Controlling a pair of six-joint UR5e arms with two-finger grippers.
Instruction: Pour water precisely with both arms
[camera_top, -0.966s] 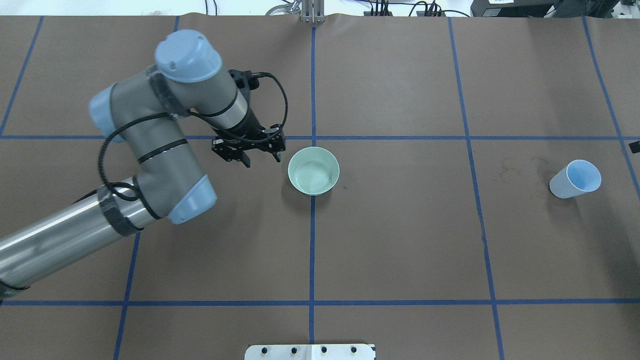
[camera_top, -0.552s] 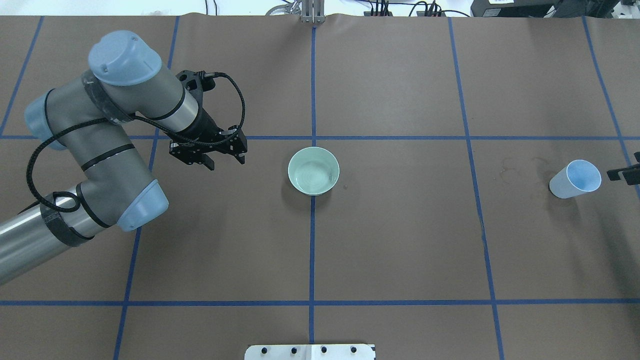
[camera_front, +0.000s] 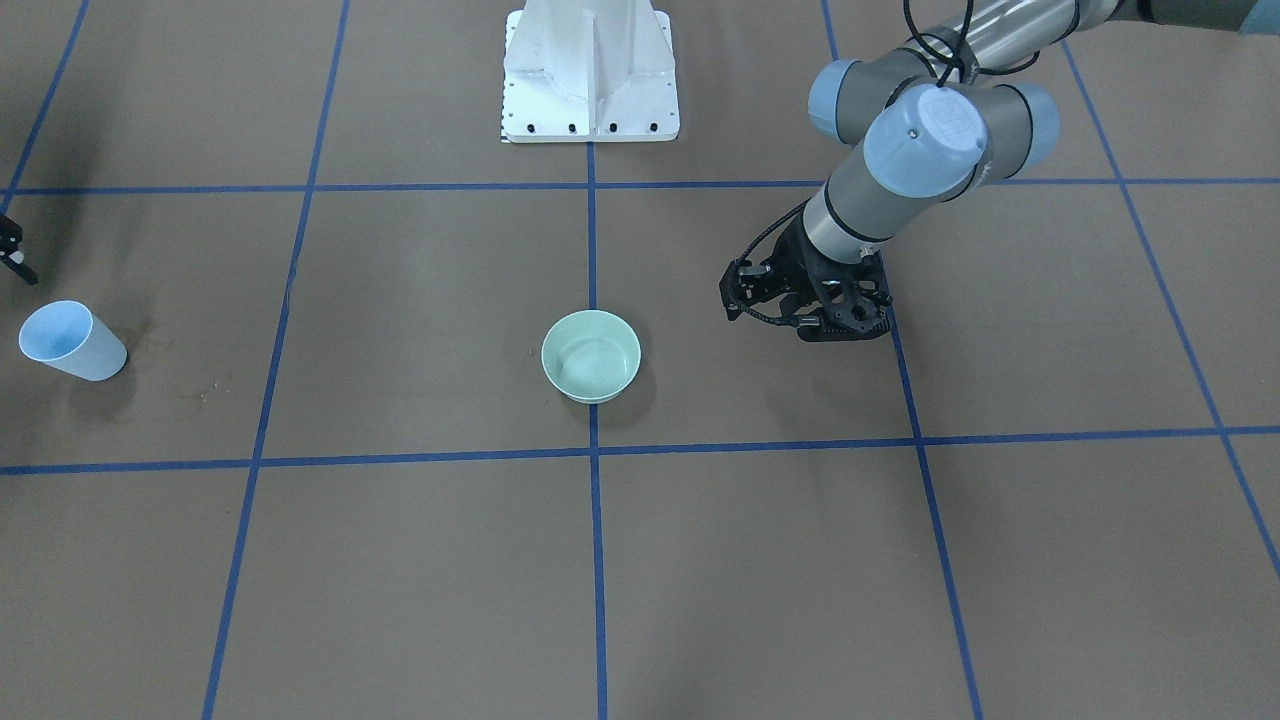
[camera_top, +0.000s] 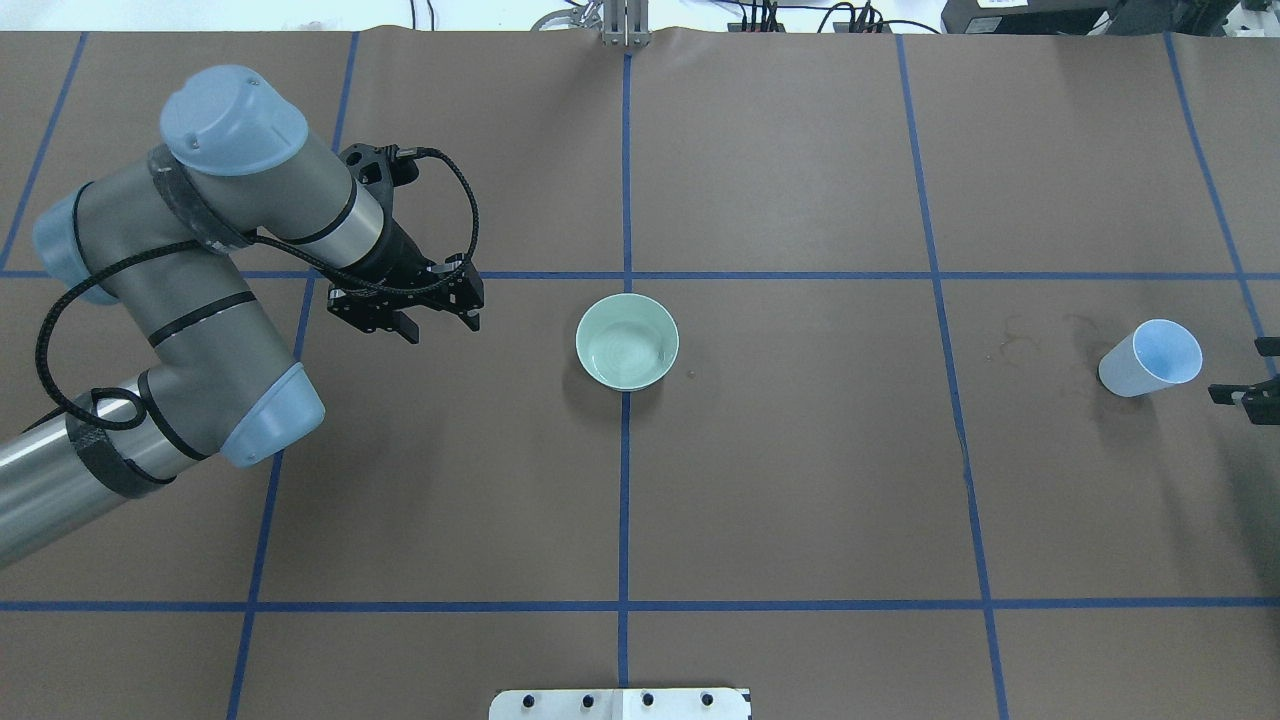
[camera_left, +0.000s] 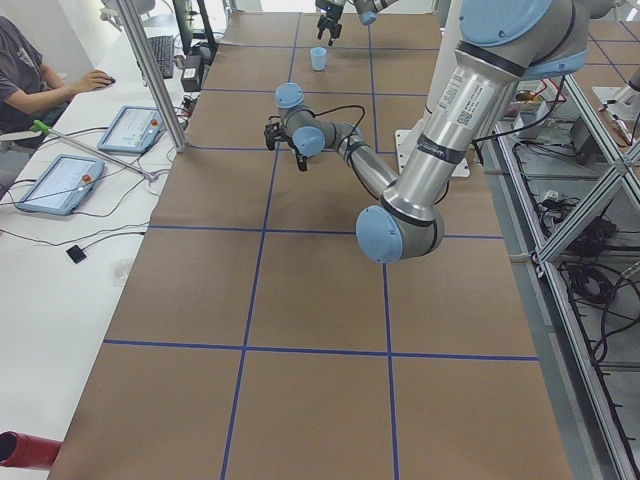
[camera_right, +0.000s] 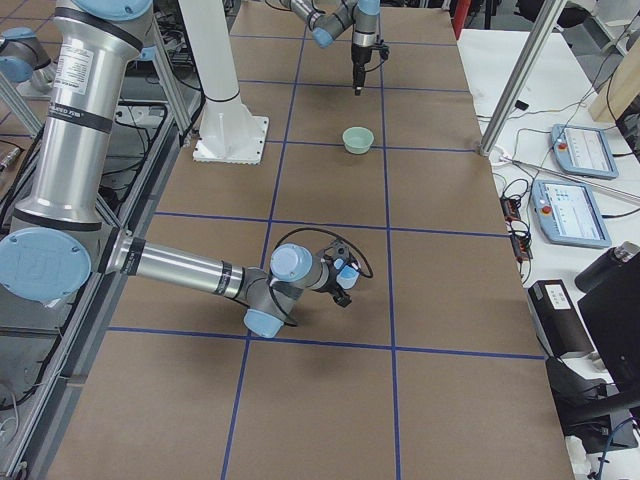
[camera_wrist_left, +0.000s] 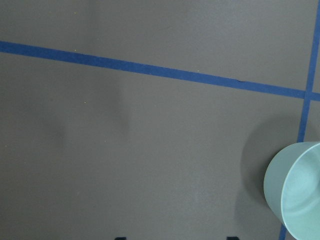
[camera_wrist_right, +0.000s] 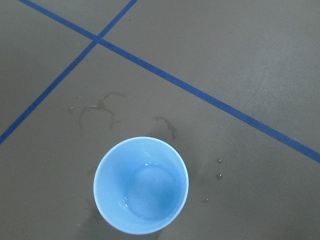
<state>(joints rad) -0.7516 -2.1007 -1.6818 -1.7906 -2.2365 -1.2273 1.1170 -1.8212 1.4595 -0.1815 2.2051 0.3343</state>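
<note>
A mint-green bowl (camera_top: 627, 342) stands at the table's centre, with faint rings inside; it also shows in the front view (camera_front: 590, 356) and at the edge of the left wrist view (camera_wrist_left: 300, 192). A light-blue cup (camera_top: 1152, 358) stands upright at the far right. The water (camera_wrist_right: 146, 202) shows as a few white glints at the cup's bottom. My left gripper (camera_top: 441, 328) is open and empty, well to the left of the bowl. My right gripper (camera_top: 1250, 370) is open at the view's edge, just right of the cup and not touching it.
The white pedestal base (camera_front: 590, 70) stands in front of the bowl. Dried water marks (camera_top: 1020, 335) lie on the brown paper left of the cup. Blue tape lines cross the table. An operator (camera_left: 40, 75) sits at the side desk with tablets.
My left arm has drawn back to the left, away from the bowl. My right gripper has come into view at the right edge beside the blue cup.
</note>
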